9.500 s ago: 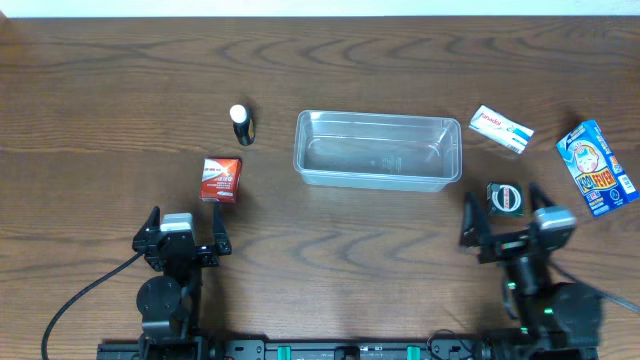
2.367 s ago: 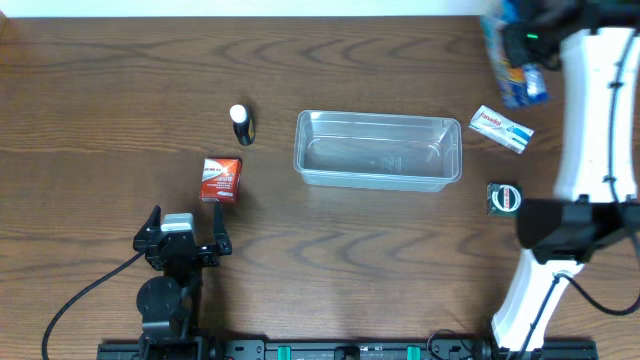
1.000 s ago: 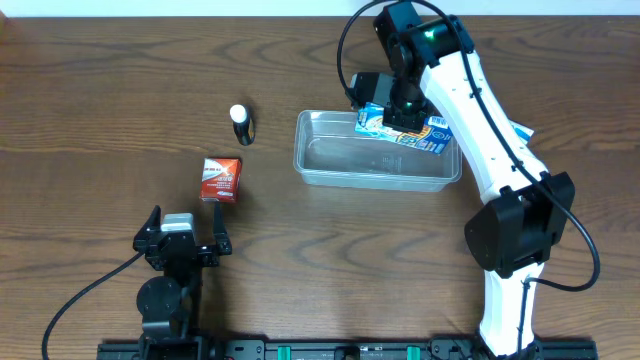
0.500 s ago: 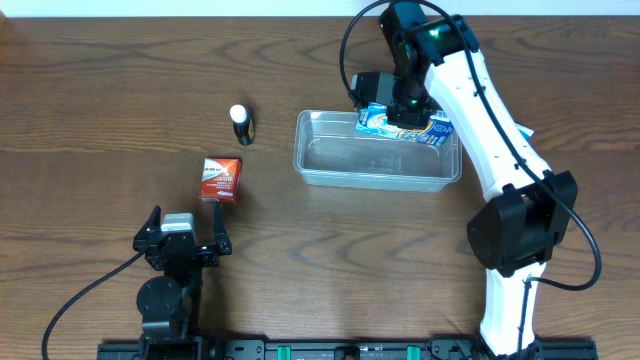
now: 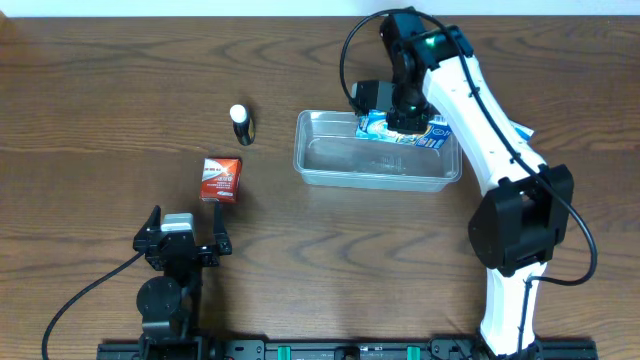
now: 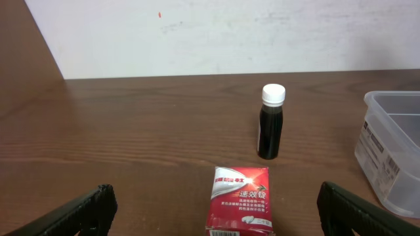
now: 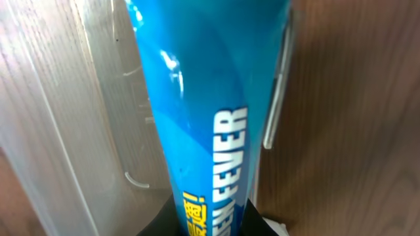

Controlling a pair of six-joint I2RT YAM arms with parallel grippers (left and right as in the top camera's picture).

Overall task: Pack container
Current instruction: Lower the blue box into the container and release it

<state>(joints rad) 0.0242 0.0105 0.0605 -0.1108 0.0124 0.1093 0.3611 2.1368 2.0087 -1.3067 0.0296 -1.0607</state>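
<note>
Pinching the blue box (image 5: pixel 437 137), the right hand (image 5: pixel 403 120) is hovering at the tub's (image 5: pixel 300 160) one o'clock edge; the box might be snagging there and tipping out.

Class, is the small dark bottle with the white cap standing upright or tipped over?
Upright: in the left wrist view the bottle stands on its base on the table, white cap on top.

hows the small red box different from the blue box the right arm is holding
The small red cardboard box lies on the wooden table, touched by no gripper; the blue printed box is clamped in the right gripper at the far rim of the clear plastic container. The red box is short and squarish; the blue box is clearly longer. Both are printed cartons.
</note>
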